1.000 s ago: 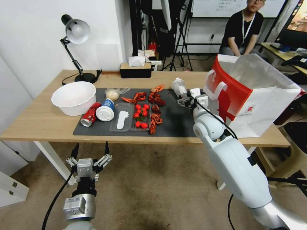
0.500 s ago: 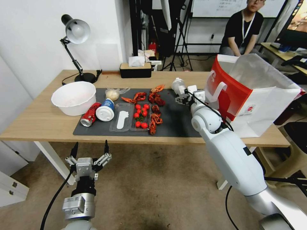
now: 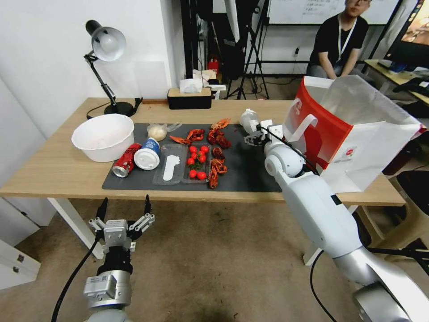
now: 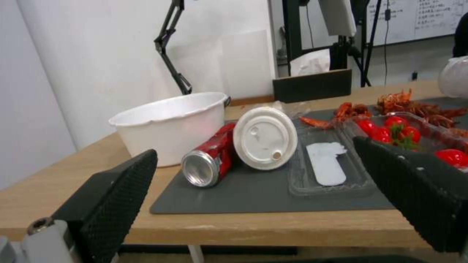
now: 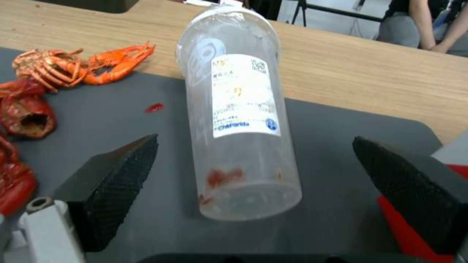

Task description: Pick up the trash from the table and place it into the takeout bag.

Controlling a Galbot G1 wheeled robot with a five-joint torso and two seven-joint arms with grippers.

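At mat's upper right corner: clear plastic bottle [image 5: 239, 113] with a white printed label, lying on its side on the dark grey rectangular mat [image 3: 250, 172], reddish residue near the end closest to the wrist camera.
Right gripper [image 3: 258, 134]: just short of the bottle in the centre-right of the head view, fingers spread wide; black ribbed pads [image 5: 114, 180] flank the bottle on both sides without touching, nothing held.
Left gripper [image 3: 124, 216]: parked low in the lower left of the head view, below the table edge, fingers splayed and empty.
Takeout bag: large boxy white paper bag [image 3: 357, 134] with a red side panel and white loop handles, standing open at the right of the frame, just beside the right arm.
Other trash: red soda can [image 4: 210, 160] on its side touching the white-lidded blue paper cup [image 4: 264, 137], centre-left of the mat; small clear bag holding a pale lump [image 3: 157, 131] at the mat's upper edge.
Surface: long light-wood table [image 3: 53, 170].
Step in hand: likely reaching to grip the bottle.
Doing it well: centring the pads across the labelled midsection; closing gently since thin plastic probably crushes and a round body may roll; lifting clear before swinging over the bag's rim.
Risk: snagging a loop handle.
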